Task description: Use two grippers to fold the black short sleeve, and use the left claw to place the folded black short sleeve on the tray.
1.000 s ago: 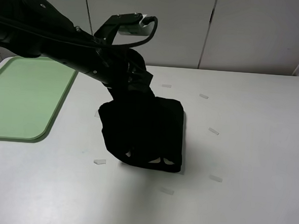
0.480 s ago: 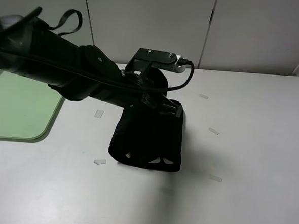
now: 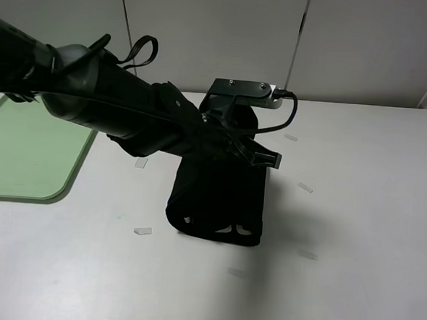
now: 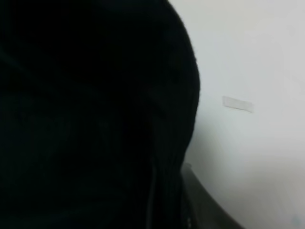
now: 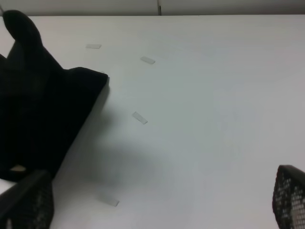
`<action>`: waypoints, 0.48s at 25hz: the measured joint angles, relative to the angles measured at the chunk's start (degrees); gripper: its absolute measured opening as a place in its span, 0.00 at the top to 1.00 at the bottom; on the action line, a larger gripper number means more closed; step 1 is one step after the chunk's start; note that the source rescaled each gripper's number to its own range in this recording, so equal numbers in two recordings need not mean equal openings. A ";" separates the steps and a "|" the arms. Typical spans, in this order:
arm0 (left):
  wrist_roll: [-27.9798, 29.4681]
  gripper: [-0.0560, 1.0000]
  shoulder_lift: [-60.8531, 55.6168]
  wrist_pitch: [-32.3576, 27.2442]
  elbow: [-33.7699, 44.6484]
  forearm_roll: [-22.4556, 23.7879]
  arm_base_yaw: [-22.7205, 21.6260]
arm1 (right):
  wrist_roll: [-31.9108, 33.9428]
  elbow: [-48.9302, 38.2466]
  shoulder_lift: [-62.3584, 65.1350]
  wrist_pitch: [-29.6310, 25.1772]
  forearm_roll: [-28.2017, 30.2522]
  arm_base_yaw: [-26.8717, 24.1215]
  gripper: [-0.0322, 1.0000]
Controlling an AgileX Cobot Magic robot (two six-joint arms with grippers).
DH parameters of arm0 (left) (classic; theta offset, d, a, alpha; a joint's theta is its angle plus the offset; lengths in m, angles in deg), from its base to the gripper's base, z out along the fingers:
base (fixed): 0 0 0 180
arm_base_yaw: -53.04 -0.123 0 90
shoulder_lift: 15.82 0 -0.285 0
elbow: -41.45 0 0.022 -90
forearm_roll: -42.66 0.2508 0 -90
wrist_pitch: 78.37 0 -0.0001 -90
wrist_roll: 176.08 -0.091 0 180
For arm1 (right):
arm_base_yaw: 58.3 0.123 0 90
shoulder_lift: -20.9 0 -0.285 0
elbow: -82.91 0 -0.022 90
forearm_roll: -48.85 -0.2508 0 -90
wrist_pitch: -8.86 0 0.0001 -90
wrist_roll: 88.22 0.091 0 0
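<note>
1. The left end effector (image 3: 263,158) was clamped on the shirt (image 3: 222,204), apparently to lay a fold over; the cloth draped below it onto the surface (image 3: 355,212).
2. The right end effector (image 5: 157,207) stood apart and empty, with the shirt beside it.
3. The tray (image 3: 25,156) lay well apart from the left end effector, not yet loaded.

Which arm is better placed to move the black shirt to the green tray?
Left. The left gripper sits shut at the far edge of the black shirt, apparently gripping it, with the tray on its side. The right gripper hangs open, apart from the cloth.
</note>
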 joint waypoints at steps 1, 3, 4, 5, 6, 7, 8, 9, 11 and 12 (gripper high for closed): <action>0.00 0.93 0.25 0.35 0.00 0.85 0.26 | 0.00 0.00 0.00 0.00 0.00 0.00 0.00; 0.00 0.93 0.98 0.49 0.00 3.20 0.64 | 0.00 0.00 0.00 0.00 0.00 0.00 0.00; 0.07 0.93 1.34 0.49 0.00 4.31 0.87 | 0.00 0.00 0.00 0.00 0.00 0.00 0.00; 0.07 0.93 1.82 0.55 0.00 5.82 1.07 | 0.00 0.00 0.00 0.00 0.00 0.00 0.00; 0.07 0.93 2.30 0.63 0.00 7.33 1.13 | 0.00 0.00 0.00 0.00 0.00 0.00 0.00; 0.07 0.93 2.70 0.75 0.00 8.60 1.26 | 0.00 0.00 0.00 0.00 0.00 0.00 0.00; 0.07 0.93 3.11 0.94 0.00 10.08 1.32 | 0.00 0.00 0.00 0.00 0.00 0.00 0.00; 0.07 0.93 3.46 1.00 0.00 11.61 1.32 | 0.00 0.00 0.00 0.00 0.00 0.00 0.00; 0.07 0.93 3.84 1.17 0.00 15.50 1.32 | 0.00 0.00 0.00 0.00 0.00 0.00 0.00; 0.07 0.93 3.97 1.25 0.00 17.50 1.32 | 0.00 0.00 0.00 0.00 0.00 0.00 0.00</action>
